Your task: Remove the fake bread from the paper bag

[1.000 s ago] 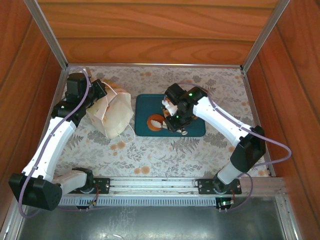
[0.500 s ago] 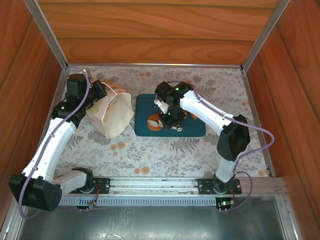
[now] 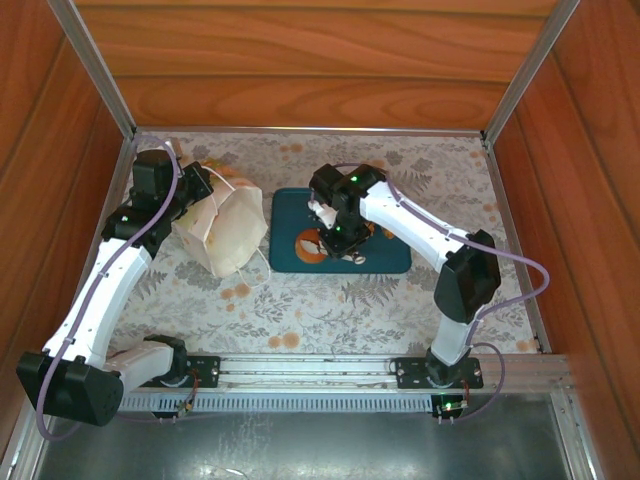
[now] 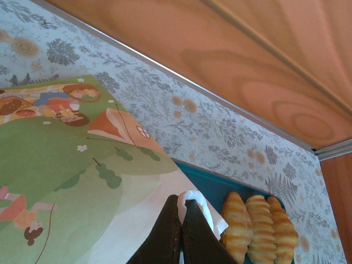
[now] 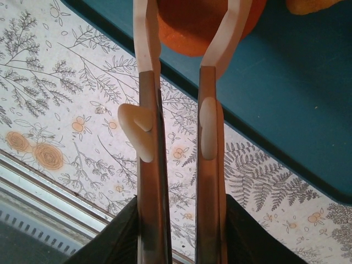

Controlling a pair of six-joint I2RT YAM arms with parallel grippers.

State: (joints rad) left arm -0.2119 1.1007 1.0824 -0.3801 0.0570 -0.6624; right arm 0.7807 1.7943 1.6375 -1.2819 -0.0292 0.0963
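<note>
Your left hand [image 4: 181, 212] is pinched shut on the white cord of the paper bag [image 3: 232, 228], right at its tips. Just right of the bag is the blue tray [image 3: 388, 256], with three croissants [image 4: 258, 228] and a round bun [image 5: 184, 44] on it. Your right hand [image 5: 190, 16] hangs half open over that bun. The bag lies to its left, so I think it must swing left next.

Overhead view looks down; close wrist views share the tray [image 3: 287, 210].
</note>
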